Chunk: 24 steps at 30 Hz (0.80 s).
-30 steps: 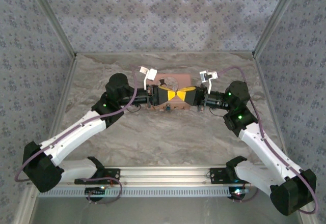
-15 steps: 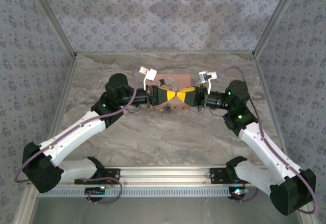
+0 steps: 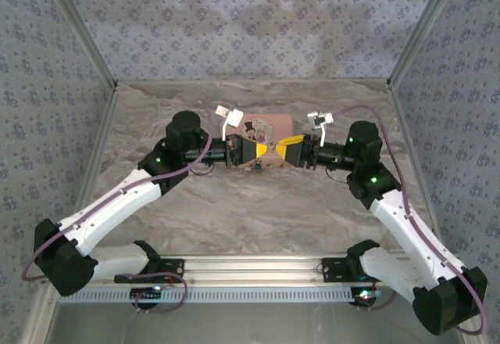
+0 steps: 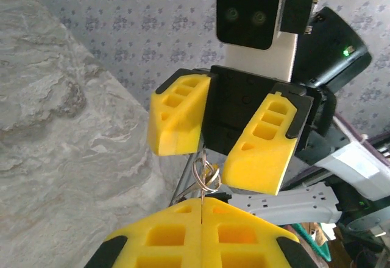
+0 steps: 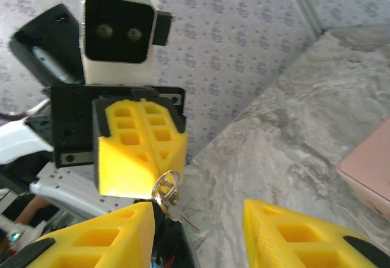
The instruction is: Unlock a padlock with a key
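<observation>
1 pink tin [image 3: 273, 123] lies closed, contents hidden; near it the left gripper [image 4: 201, 204] is clamped on the key [image 5: 169, 198], the right gripper [image 5: 198, 225] parted, empty.

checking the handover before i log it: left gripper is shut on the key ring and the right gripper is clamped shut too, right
Not quite. The right gripper is open: the right wrist view shows its yellow fingers standing well apart. The left gripper is shut on the key ring, as you said.
</observation>
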Motion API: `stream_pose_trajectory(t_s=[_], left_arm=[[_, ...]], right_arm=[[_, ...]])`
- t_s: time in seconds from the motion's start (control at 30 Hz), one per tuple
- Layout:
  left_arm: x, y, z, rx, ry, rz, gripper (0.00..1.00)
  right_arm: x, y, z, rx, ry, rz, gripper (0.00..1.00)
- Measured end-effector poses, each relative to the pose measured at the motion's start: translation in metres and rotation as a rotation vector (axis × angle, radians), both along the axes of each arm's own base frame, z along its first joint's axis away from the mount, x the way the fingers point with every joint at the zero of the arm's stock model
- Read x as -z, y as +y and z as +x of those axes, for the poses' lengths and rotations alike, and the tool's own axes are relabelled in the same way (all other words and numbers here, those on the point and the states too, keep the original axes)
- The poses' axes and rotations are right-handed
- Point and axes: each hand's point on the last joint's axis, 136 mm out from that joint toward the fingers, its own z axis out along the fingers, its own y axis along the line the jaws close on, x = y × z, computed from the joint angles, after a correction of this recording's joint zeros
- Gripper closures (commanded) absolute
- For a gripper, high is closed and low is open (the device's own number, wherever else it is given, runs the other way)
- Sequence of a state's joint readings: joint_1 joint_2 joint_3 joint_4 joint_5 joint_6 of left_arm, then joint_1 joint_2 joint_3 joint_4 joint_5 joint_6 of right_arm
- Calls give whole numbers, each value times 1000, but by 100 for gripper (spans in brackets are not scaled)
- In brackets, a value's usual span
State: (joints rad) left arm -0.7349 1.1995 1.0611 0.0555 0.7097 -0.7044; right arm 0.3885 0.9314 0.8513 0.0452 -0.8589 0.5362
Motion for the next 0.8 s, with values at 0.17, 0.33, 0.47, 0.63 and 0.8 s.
stream_pose_trajectory(t_s=[0.17, 0.33, 0.47, 0.63, 0.8], left_arm=[[11, -2, 12, -33, 38, 129, 100], [59, -4, 27, -57, 149, 338, 100], [109, -1, 28, -48, 247, 530, 100], [139, 5, 14, 6, 310, 691, 100], [132, 7, 6, 42, 305, 724, 100]], right_arm=[[-1, -14, 11, 124, -55, -119, 53], [27, -25, 20, 217, -28, -249, 54], [54, -34, 29, 270, 12, -331, 56], [106, -27, 17, 216, 94, -407, 54], [132, -9, 0, 134, 112, -432, 52]])
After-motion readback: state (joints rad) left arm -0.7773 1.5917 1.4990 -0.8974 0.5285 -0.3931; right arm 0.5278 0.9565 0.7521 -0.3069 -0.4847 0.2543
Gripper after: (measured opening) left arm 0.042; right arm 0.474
